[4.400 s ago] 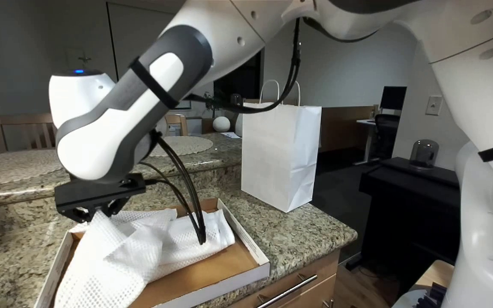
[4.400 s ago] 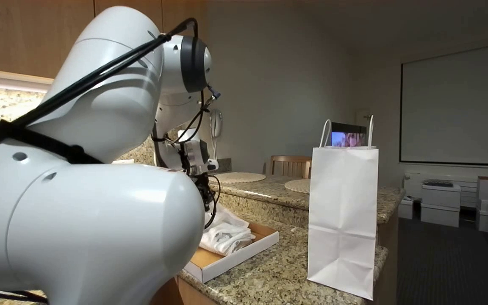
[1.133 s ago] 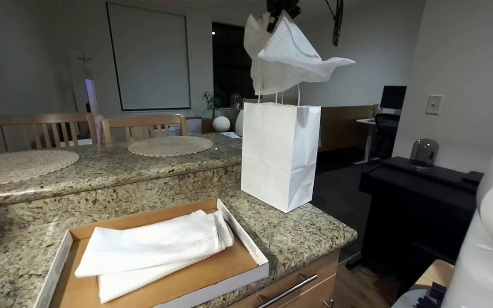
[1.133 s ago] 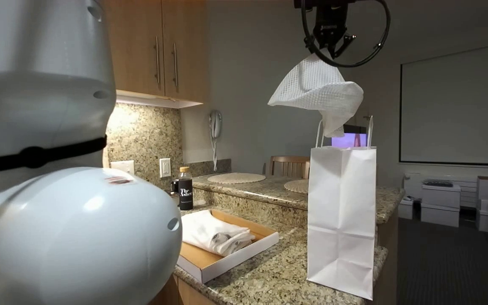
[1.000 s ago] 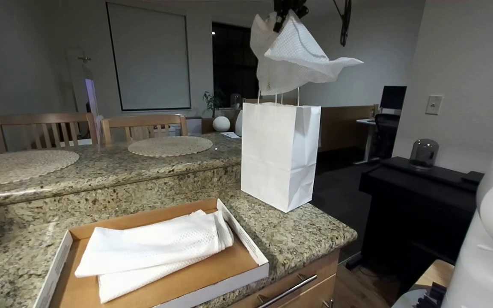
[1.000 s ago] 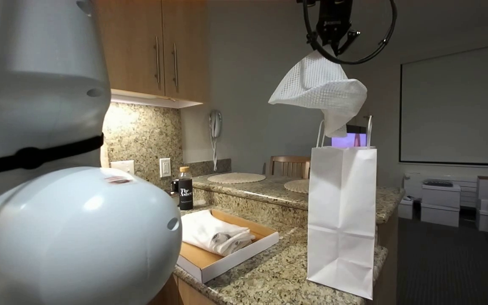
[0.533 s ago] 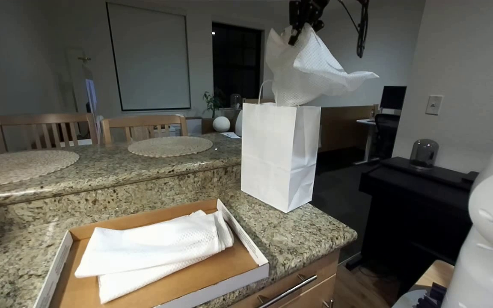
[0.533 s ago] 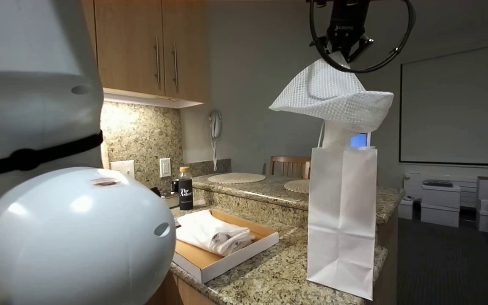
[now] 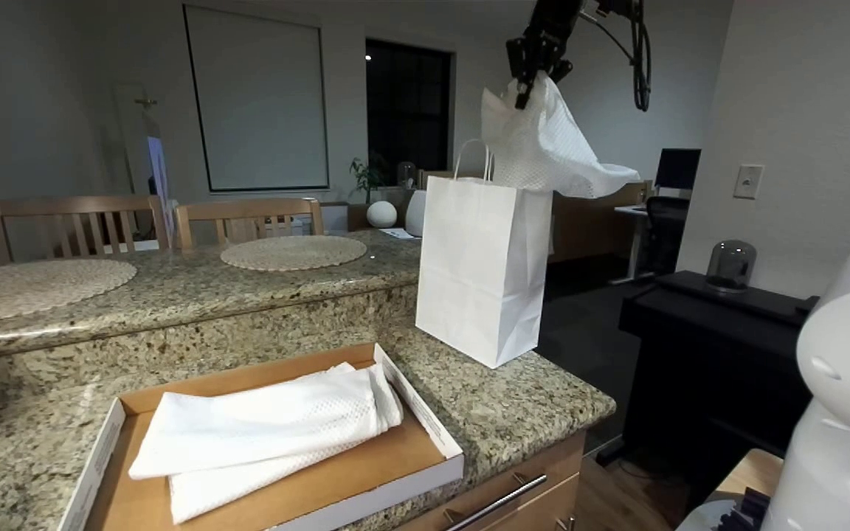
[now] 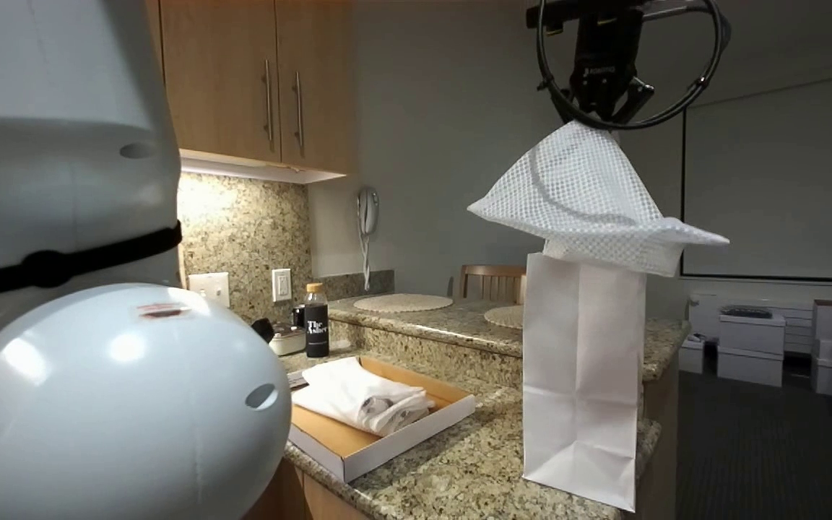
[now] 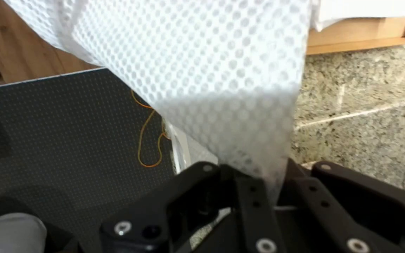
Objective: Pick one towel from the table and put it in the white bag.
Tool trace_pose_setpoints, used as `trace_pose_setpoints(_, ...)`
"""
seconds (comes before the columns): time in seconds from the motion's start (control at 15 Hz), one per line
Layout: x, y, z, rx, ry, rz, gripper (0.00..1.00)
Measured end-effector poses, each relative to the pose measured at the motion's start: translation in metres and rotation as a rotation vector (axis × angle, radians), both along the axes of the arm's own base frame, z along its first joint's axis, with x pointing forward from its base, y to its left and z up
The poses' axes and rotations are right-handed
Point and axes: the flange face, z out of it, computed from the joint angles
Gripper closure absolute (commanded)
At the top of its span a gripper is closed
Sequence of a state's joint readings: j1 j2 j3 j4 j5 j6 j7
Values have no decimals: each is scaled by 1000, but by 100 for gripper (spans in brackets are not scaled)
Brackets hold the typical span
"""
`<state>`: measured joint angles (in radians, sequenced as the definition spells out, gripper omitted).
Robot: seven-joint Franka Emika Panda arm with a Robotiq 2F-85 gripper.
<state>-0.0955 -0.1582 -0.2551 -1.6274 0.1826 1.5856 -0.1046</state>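
Mats [image 9: 41, 287]: 2, round, woven, below + L of jaws in an exterior view; n/a to task, I'd say.
Tray [image 9: 425, 478]: low cardboard, flat on counter [image 9: 502, 402], far below + L of jaws. Prob. the pick-up spot.
Spares [image 9: 270, 424]: folded, white, in tray, so also far below-L of jaws; qty unclear. Task wants just 1, so I'd leave these.
Bag [image 9: 469, 258]: white paper, upright on counter nr its edge, below jaws. In both exterior views jaws sit higher than its top; inside not visible.
Gripper [image 9: 530, 90]: jaws narrow, pinching towel [image 11: 206, 45] b/w them; wrist view shows it best.
Towel: hangs from jaws, gathered at pinch, flaring below. Bottom folds overlap bag top in both exterior views; can't tell if any is in. 1 corner juts out past bag, below-R of jaws.
Towel, done: grasped, off tray, up by bag. Maybe 2/3 thru, my guess.
Towel, to do: most is above bag top, so needs to go down thru it, corner incl.; then jaws let go + back off. Release at this pos. could leave it draped on rim.
Arm [image 9: 849, 354]: far R of + below jaws in an exterior view; only part in shot.
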Motion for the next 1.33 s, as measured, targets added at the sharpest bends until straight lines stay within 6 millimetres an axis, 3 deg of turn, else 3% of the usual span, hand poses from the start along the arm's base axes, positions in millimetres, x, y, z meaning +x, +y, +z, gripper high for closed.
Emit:
trace_pose_setpoints(0.47,27,43,-17,-299,215,-27,93)
trace_pose_setpoints(0.8,81,60,-85,-305,334,26,93)
trace_pose_setpoints(1.0,102,66,-128,-297,415,51,93)
trace_pose_setpoints(1.2,111,65,-150,-292,492,56,94)
trace_pose_setpoints(1.33,110,62,-149,-314,546,51,95)
